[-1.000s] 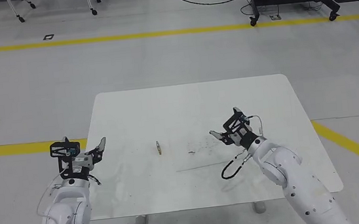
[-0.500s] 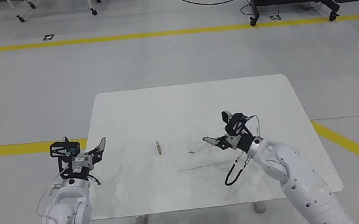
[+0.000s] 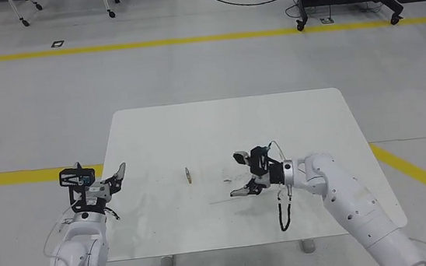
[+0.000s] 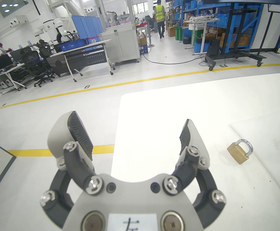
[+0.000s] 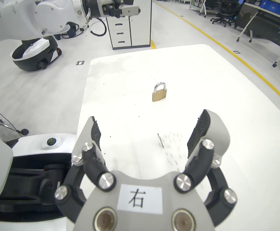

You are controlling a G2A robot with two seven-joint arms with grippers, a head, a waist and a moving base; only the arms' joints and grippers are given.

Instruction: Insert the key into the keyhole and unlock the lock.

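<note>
The white rounded-corner table (image 3: 220, 124) has the left gripper (image 4: 131, 122) at its left edge with its fingers spread wide and nothing between them. The right gripper (image 5: 148, 117) is low over the tabletop right of centre, its fingers likewise spread and empty. The small brass padlock with a silver shackle (image 5: 159, 94) stands upright near the table's middle with the shackle shut, and the thin silver metal key (image 5: 160, 140) lies flat on the table between the padlock and the right gripper, just beyond its fingertips and untouched.

closed brass padlock (image 5: 159, 94), slim key (image 5: 160, 140) near it
</note>
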